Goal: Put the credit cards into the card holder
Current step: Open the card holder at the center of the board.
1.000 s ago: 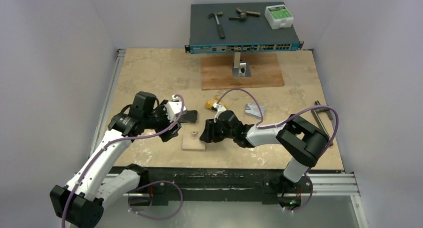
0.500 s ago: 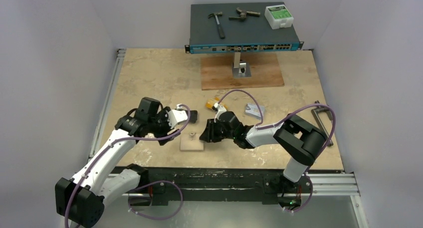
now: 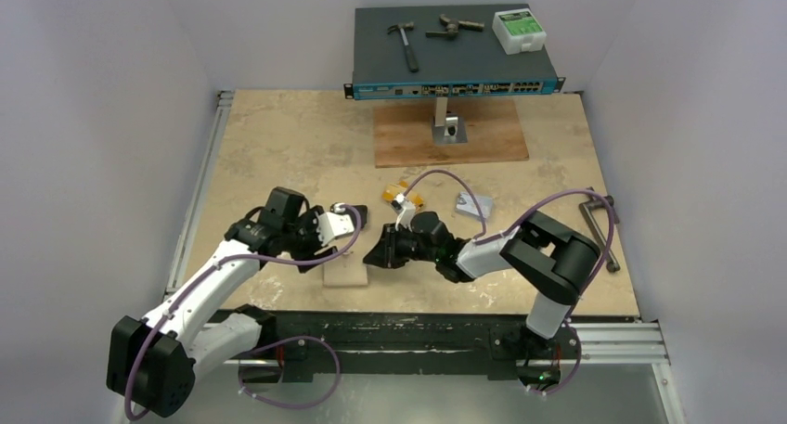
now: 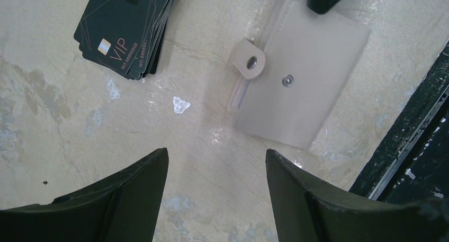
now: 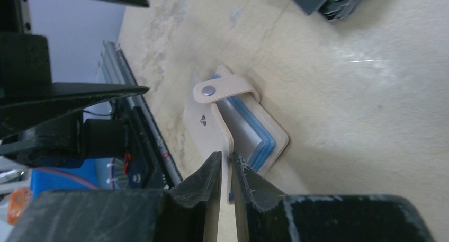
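Two grippers work one card holder [image 4: 307, 78] near the front edge of the table [image 3: 278, 136]: your right gripper [image 5: 227, 165] pinches its upper flap, seemingly to pry it open, while your left gripper [image 4: 215, 154] hovers spread wide, empty; credit cards [image 3: 471, 205] lie farther back.

On my overhead feed, the left arm [image 3: 212, 277] and right arm [image 3: 483, 250] both show white link shells between chunky black joint housings. A purple cable [image 3: 445, 173] loops along each. On the wrist cameras, the left claw [image 4: 216, 153] has matte black, wedge-shaped fingers [image 4: 302, 199]. The right claw [image 5: 226, 156] is equally black, with a scuffed, grainy finish.
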Motion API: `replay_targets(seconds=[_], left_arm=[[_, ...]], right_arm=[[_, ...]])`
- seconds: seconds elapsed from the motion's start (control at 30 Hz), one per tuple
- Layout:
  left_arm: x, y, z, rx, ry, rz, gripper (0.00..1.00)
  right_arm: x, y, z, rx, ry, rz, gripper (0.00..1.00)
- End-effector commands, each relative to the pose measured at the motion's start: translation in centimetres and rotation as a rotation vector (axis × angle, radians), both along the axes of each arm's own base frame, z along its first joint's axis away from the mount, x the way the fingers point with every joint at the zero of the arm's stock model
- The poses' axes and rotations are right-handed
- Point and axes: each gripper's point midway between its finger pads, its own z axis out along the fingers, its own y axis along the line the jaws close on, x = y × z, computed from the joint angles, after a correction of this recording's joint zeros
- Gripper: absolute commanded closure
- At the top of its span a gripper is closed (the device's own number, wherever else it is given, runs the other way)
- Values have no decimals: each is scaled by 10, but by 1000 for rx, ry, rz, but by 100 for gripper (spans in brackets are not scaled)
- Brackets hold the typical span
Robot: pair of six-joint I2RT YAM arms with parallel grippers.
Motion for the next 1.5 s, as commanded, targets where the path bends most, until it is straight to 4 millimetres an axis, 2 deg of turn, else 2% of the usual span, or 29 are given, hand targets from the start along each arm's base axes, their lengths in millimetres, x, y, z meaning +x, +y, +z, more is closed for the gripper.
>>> replay_targets(seconds=[0.0, 0.17, 0.27, 0.43, 0.67, 0.77, 0.9, 1.0, 1.07, 1.23, 1.33, 1.37, 1.43, 1.47], left_arm=[[13, -10, 8, -32, -45, -13, 33], [8, -14, -1, -55, -6, -1, 33], [8, -17, 1, -72, -2, 8, 34], [7, -20, 5, -93, 10, 22, 34], [2, -21, 8, -115, 23, 36, 36], [-1, -22, 14, -128, 31, 41, 38], [-1, -20, 27, -130, 15, 54, 37], [2, -12, 47, -106, -19, 38, 28], [2, 1, 51, -72, -51, -12, 22], [-8, 47, 21, 74, -87, -207, 20], [-5, 68, 1, 184, -134, -291, 19], [-1, 71, -4, 203, -143, -300, 19], [2, 71, -12, 203, -132, -310, 20], [6, 69, -14, 191, -129, -303, 20]], right_arm=[[-21, 25, 34, 152, -67, 129, 87], [-38, 39, 39, 143, -117, 195, 83], [-43, 46, 42, 131, -149, 212, 72], [-44, 61, 37, 111, -164, 225, 62], [-36, 79, 17, 50, -152, 197, 62], [-30, 81, 11, 31, -158, 165, 66], [-23, 78, 7, 21, -169, 119, 80], [-22, 73, 7, 15, -175, 101, 93], [-24, 69, 6, 13, -171, 98, 99], [-25, 61, 9, 18, -171, 81, 100], [-26, 58, 12, 26, -173, 84, 100], [-27, 59, 15, 38, -170, 90, 98], [-29, 61, 20, 67, -164, 117, 80], [-31, 63, 23, 81, -164, 132, 74]])
